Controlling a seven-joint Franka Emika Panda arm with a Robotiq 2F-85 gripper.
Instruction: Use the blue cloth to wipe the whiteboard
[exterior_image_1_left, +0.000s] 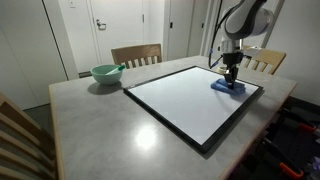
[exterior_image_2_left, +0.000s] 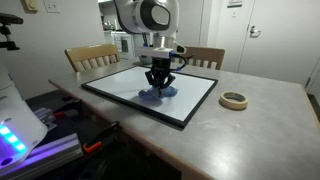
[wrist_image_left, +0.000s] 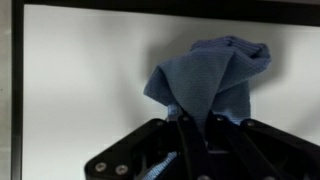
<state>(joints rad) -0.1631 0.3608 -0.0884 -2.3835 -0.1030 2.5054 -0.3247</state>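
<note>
The black pincer (wrist_image_left: 190, 125), low in the wrist view, is clamped tight on a gathered peak of the wrinkled blue fabric cloth (wrist_image_left: 212, 72), which rests on the glossy white black-framed whiteboard (wrist_image_left: 80, 80). Light and limp, it likely handles best from that bunch.

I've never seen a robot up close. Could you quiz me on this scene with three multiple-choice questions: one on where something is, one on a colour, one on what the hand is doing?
1. The bowl is: A. red; B. pale green; C. black.
2. The blue cloth lies: A. in the bowl; B. on the floor; C. on the whiteboard, near a corner.
3. The hand is: A. shut on the cloth; B. open above it; C. off the board.
Answers: 1 B, its pale green shows in an exterior view; 2 C, white board surrounds it in the wrist view; 3 A, it pinches a raised fold.
</note>
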